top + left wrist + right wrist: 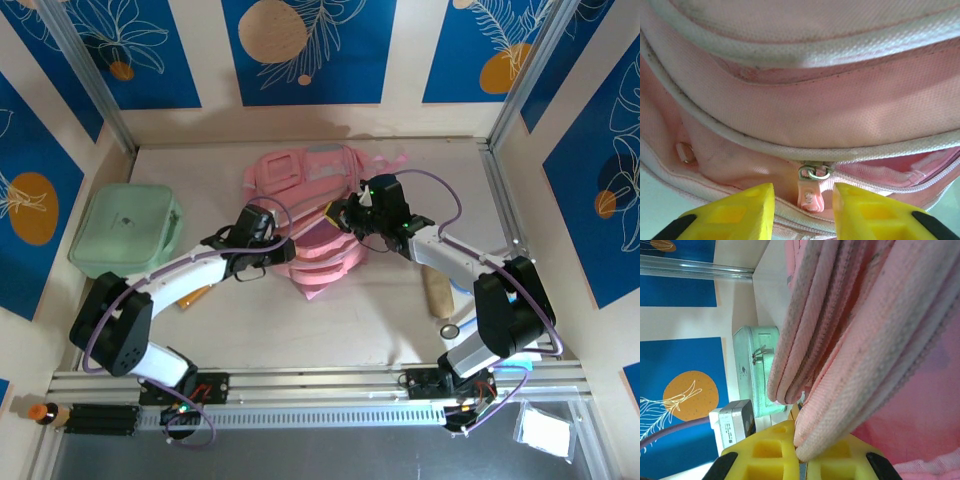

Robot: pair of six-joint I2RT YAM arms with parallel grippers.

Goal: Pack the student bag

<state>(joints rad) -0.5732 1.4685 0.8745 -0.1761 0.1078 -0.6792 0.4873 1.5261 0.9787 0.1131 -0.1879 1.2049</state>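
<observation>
Tiny zipper tab plus slippery fabric, this one's looking dicey

The big soft pink fabric backpack (300, 175) is lying mid-table near the back wall, pockets facing up, long axis running back wall to arms. The right gripper (802, 456) is pinching its piped rim tight. The left gripper (804, 212) is sitting half-open around the small pink zipper tab (810, 195), holding nothing. I'm guessing the tab could flip aside as the fingers close, or the rim could slip free.
</observation>
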